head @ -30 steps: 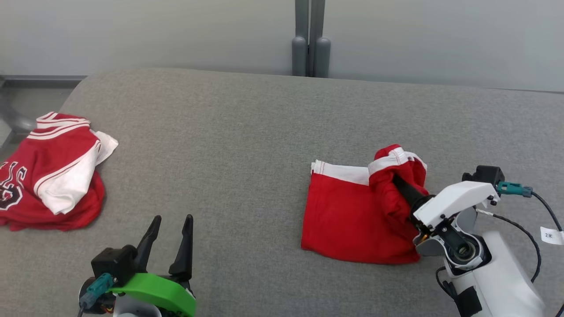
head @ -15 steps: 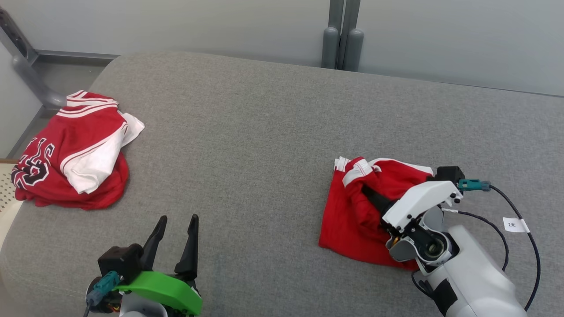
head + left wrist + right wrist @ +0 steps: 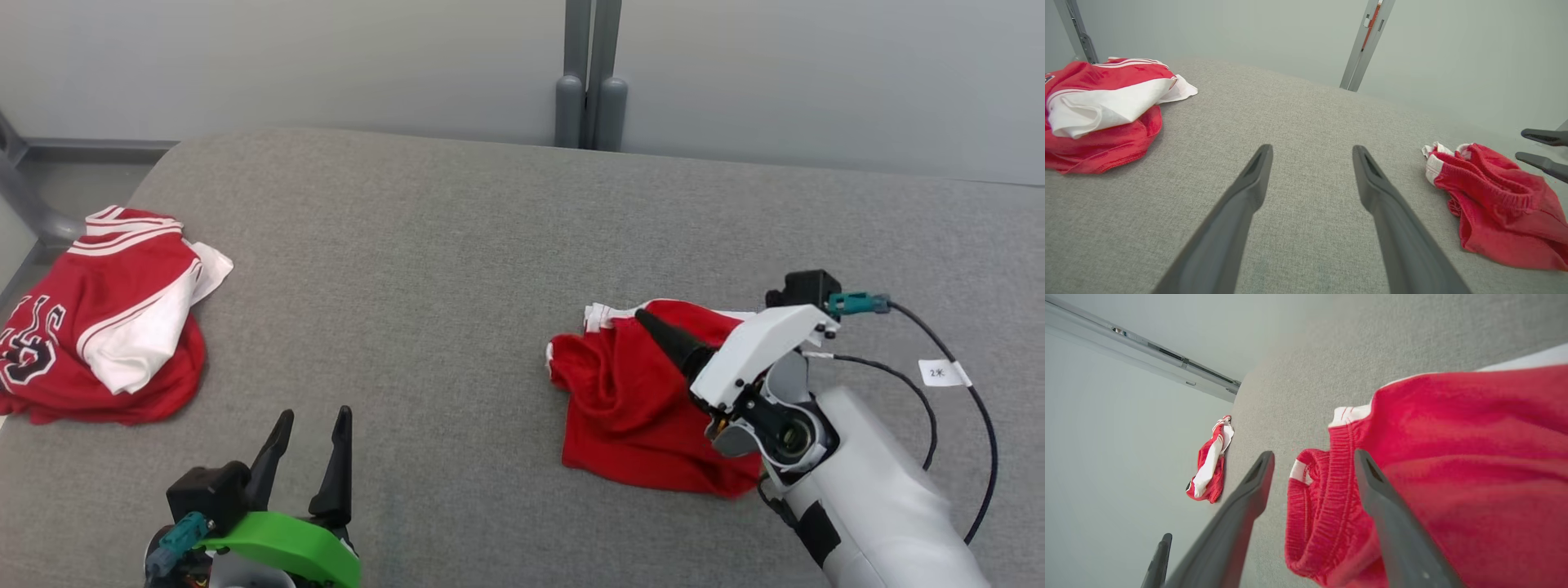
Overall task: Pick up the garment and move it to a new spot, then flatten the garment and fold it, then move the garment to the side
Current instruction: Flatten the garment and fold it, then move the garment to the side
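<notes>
A crumpled red jersey T-shirt with white sleeves (image 3: 106, 327) lies far left on a grey fabric surface (image 3: 457, 245). The left gripper (image 3: 310, 420) hovers open; the right gripper (image 3: 1312, 457), fingers spread apart, sits over rumpled red shorts (image 3: 629, 408)

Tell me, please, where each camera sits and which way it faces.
Head view: on the head, looking forward and down at the grey padded surface; left jaws lower left, right jaws and pale forearm lower right.
Left wrist view: on the left wrist, looking along its open jaws low across the surface, toward the wall.
Right wrist view: on the right wrist, rolled sideways, close over the red shorts, waistband between its open jaws.
Shared: both wrist views catch the red jersey and the other arm's fingertips.
</notes>
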Tool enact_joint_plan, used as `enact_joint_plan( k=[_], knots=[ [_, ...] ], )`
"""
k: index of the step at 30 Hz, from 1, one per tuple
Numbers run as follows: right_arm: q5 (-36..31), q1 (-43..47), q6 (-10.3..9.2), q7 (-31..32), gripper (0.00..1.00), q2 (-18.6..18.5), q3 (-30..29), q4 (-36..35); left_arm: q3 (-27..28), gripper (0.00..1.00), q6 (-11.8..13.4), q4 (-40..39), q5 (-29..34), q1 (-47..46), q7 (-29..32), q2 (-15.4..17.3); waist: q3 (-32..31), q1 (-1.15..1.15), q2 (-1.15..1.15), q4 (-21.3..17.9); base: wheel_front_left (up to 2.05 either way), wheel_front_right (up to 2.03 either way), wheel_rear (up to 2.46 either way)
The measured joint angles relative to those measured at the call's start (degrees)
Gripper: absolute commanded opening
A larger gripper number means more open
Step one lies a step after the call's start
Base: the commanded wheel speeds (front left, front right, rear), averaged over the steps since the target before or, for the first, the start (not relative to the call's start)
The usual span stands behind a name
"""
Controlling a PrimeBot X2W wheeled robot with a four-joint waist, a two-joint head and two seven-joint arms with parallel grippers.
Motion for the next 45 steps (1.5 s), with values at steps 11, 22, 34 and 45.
enact_joint_plan(
  k=[11,22,34,45],
  knots=[
    [-10.12,7.84,0.02,-7.6,1.0,-6.69,-3.9,-25.82,2.53,1.0,0.73,-3.91,1.18,1.24,-0.02,0.43,-1.2,0.0,0.0,-5.52,0.0,0.0,0.0],
    [-28.36,16.73,0.02,-25.86,1.0,-12.56,-6.34,-34.75,8.37,1.0,0.77,-9.25,5.05,2.16,-0.1,-1.29,-0.69,0.0,0.0,-10.6,0.0,0.0,0.0],
    [-41.03,23.16,0.02,-30.6,1.0,-8.4,-12.18,-26.64,11.82,1.0,1.14,-10.38,12.3,4.73,-0.1,-3.24,-1.65,0.0,0.0,-13.5,0.0,0.0,0.0],
    [-42.33,22.38,0.02,-30.94,1.0,-7.75,-10.22,-24.88,14.12,1.0,-0.49,-9.4,14.81,5.37,-0.09,-5.26,-1.6,0.0,0.0,-13.3,0.0,0.0,0.0]
  ],
)
